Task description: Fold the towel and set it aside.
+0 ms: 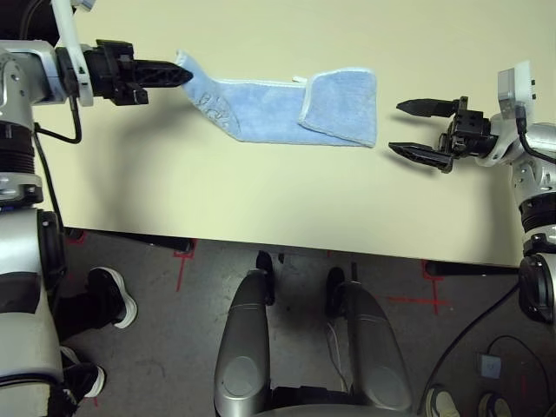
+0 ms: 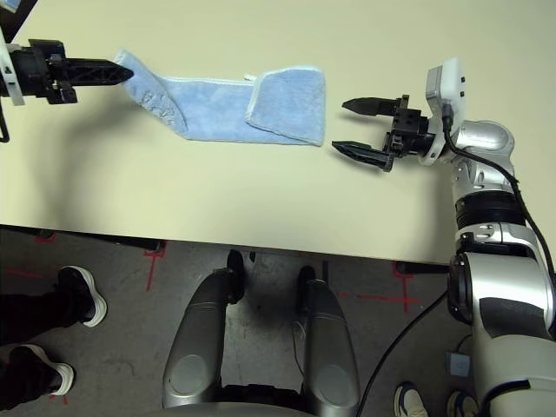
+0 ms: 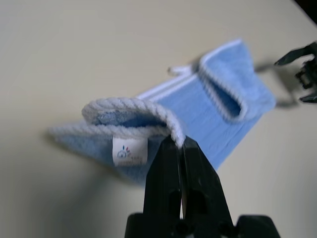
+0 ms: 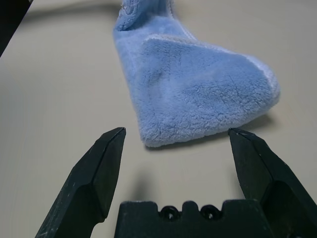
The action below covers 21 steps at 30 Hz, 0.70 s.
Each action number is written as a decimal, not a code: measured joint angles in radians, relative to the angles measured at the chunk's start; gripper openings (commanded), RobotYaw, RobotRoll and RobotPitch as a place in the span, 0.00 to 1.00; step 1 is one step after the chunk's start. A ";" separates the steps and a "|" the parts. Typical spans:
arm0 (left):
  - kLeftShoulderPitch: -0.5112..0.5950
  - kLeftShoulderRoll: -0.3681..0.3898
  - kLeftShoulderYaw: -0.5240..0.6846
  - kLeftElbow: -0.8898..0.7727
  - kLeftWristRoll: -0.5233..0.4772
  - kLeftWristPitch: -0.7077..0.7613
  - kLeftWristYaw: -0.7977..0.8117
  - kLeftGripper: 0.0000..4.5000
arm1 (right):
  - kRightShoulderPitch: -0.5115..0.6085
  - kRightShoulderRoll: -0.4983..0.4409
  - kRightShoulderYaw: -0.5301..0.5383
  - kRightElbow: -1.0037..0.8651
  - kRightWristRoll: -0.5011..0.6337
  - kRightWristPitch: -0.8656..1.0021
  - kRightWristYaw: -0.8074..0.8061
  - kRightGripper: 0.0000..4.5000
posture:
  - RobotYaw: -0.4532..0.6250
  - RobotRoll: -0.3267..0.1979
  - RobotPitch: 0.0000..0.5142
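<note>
The towel (image 1: 287, 109) is seen in the upper middle of the left eye view, stretched across the pale counter (image 1: 261, 200) from upper left to the right of centre. Its right end is folded back over itself, so that a doubled flap with white stitched edging lies on the counter. Its left end is drawn out to a narrow corner and is pinched by the left tool (image 1: 184, 76), whose two black fingers are pressed tight together on the white corded edge at the upper left of the frame. In the left wrist view the same corner is seen bunched above the closed fingers (image 3: 168, 168), with a small white label (image 3: 130, 151) on the cloth just beside them, and the held end appears lifted, a soft shadow lying on the counter beneath it. The right tool (image 1: 404, 128) is seen at the right of the frame, just beside the folded end of the towel but apart from it, its fingers spread wide with nothing between them. In the right wrist view the folded flap is seen ahead of the two open fingers (image 4: 101, 168), with bare counter between. A person's dark shoes (image 1: 109, 300) with white soles are seen on the floor at the lower left.
</note>
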 measured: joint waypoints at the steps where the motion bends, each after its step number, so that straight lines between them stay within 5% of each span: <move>1: -0.007 -0.015 0.000 0.000 -0.002 0.000 -0.001 0.01 | 0.000 0.000 0.000 0.000 0.000 0.000 -0.001 1.00 | 0.49 0.62 0.72; 21: -0.121 -0.247 0.001 -0.030 -0.045 0.030 -0.034 0.01 | 0.019 -0.009 -0.002 -0.001 0.002 -0.003 -0.023 1.00 | 0.49 0.62 0.71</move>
